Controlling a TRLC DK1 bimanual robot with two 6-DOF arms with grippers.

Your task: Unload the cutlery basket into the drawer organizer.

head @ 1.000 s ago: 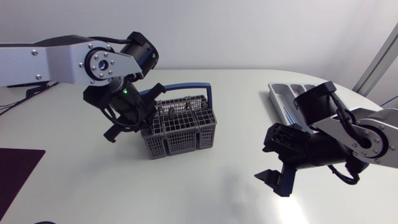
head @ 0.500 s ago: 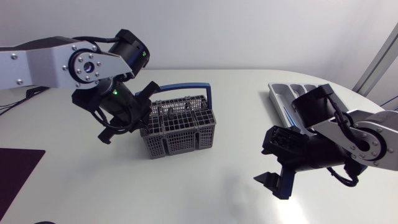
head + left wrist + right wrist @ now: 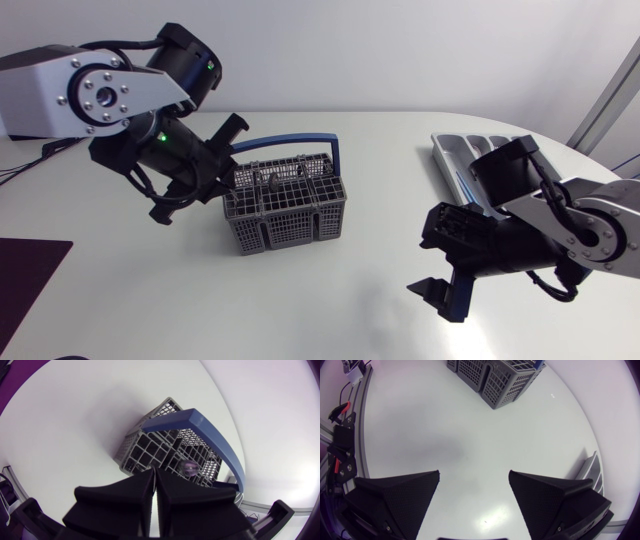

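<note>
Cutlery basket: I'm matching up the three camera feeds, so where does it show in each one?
Head view: the cutlery basket stands left of the table's middle.
Left wrist view: the basket is just ahead of the shut left gripper.
Right wrist view: the basket is far ahead of the open right gripper, across the table.
Shared landmark: its blue handle, a mere sliver in the right wrist view.
</note>
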